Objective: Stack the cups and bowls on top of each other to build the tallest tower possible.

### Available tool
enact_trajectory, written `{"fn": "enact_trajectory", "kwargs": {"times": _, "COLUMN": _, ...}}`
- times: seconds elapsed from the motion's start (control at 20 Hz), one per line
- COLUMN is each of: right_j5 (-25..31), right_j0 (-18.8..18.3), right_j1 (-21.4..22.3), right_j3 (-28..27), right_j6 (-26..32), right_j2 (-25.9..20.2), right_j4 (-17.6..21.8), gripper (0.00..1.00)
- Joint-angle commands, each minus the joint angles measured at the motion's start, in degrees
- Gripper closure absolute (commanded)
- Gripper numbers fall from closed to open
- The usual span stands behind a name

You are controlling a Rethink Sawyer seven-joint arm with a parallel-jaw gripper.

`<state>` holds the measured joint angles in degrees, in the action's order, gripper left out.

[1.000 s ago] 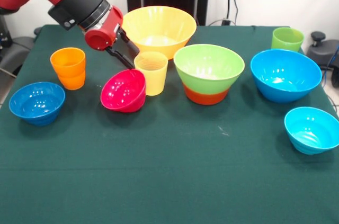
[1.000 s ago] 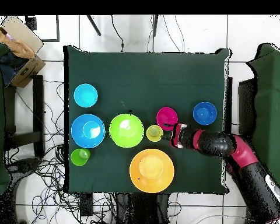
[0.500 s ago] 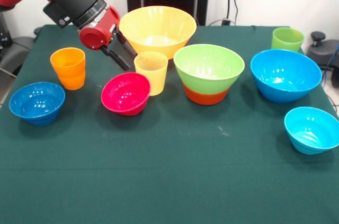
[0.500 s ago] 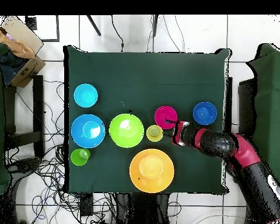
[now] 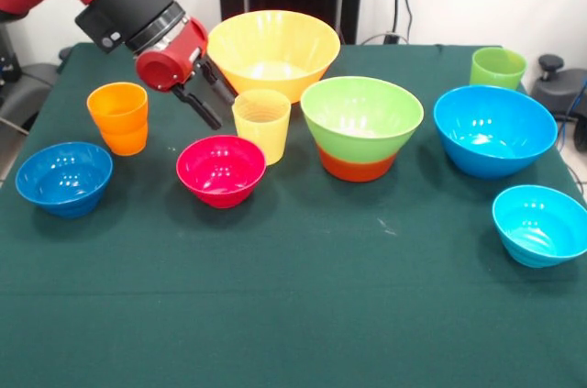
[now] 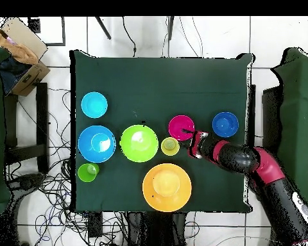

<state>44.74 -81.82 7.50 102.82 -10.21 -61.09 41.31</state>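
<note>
My gripper (image 5: 224, 110) hangs open and empty just above and behind the magenta bowl (image 5: 221, 171), which sits upright on the cloth. The pale yellow cup (image 5: 261, 125) stands right beside the fingertips. The light green bowl (image 5: 361, 113) sits nested in the orange-red bowl (image 5: 356, 166) as a low tower. The orange cup (image 5: 118, 117) and small dark blue bowl (image 5: 63, 177) are at the left. In the overhead view the gripper (image 6: 193, 136) is beside the magenta bowl (image 6: 181, 127) and the yellow cup (image 6: 170, 146).
A big yellow-orange bowl (image 5: 273, 50) stands behind the gripper. At the right are the big blue bowl (image 5: 494, 129), the small cyan bowl (image 5: 541, 225) and the light green cup (image 5: 497, 68). The green table (image 5: 293, 315) stretches toward the front edge.
The magenta bowl, tilted on its side against the fingers a second ago, has dropped flat onto the table. The gripper has moved slightly away from it.
</note>
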Motion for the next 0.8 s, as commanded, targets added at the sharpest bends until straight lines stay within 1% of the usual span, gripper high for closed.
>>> {"fn": "enact_trajectory", "kwargs": {"times": 0.05, "right_j5": -3.4, "right_j0": 0.4, "right_j1": -5.6, "right_j3": -2.9, "right_j6": 13.5, "right_j2": 1.7, "right_j4": 5.5, "gripper": 0.00}}
{"fn": "enact_trajectory", "kwargs": {"times": 0.25, "right_j5": -4.2, "right_j0": 0.2, "right_j1": -7.3, "right_j3": -3.9, "right_j6": 14.4, "right_j2": 1.8, "right_j4": 6.9, "gripper": 0.00}}
{"fn": "enact_trajectory", "kwargs": {"times": 0.55, "right_j5": -5.7, "right_j0": -0.4, "right_j1": -10.7, "right_j3": -5.8, "right_j6": 17.5, "right_j2": 2.1, "right_j4": 8.8, "gripper": 0.00}}
{"fn": "enact_trajectory", "kwargs": {"times": 0.8, "right_j5": -5.7, "right_j0": -0.6, "right_j1": -10.6, "right_j3": -5.6, "right_j6": 17.1, "right_j2": 1.4, "right_j4": 9.6, "gripper": 0.00}}
